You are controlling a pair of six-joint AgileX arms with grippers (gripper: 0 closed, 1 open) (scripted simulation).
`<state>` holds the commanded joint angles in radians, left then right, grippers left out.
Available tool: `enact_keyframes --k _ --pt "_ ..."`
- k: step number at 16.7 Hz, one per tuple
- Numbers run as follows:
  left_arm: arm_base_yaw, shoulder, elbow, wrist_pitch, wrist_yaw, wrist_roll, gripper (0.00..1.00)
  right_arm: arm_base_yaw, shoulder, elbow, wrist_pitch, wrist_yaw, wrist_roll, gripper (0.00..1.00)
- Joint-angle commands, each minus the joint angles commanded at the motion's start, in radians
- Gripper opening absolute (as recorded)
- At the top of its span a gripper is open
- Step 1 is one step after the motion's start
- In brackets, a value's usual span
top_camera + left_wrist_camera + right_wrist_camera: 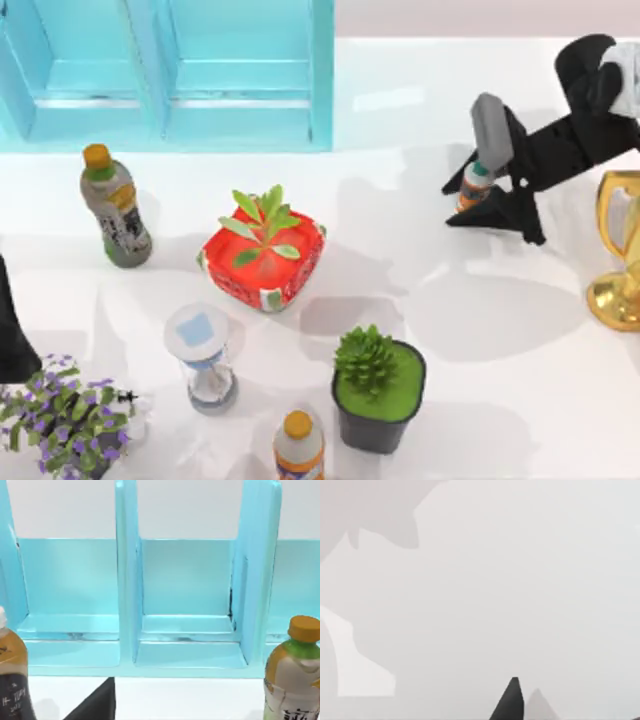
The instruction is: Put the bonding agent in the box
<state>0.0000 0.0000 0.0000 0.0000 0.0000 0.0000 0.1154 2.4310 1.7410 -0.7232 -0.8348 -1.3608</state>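
At the table's right side, top view, right arm reaches in from the upper right corner, bent low, right gripper (480, 200) angled down toward the left. Left arm parked at the left edge, beside a purple flower pot (60, 420).

Surroundings: gold trophy (622, 250) just right of the working arm. Blue box (170, 75) with compartments sits at top left, well apart from the gripper. Between them, nearer the middle: red planter (265, 255), orange-capped drink bottle (115, 208), hourglass (205, 360), black succulent pot (378, 385), second drink bottle (298, 448) at the bottom edge.

Pincer: black fingers clamped on the bonding agent (474, 185), held between them above the white table (480, 330).
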Motion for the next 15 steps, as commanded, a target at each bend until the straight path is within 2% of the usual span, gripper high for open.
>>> enact_keyframes --k 4,15 --pt "0.000 0.000 0.000 0.000 0.000 0.000 1.00 0.000 0.000 0.000 0.000 0.000 0.000 0.02" --pt "0.000 0.000 0.000 0.000 0.000 0.000 1.00 0.000 -0.004 0.011 -0.015 0.000 0.001 0.00"
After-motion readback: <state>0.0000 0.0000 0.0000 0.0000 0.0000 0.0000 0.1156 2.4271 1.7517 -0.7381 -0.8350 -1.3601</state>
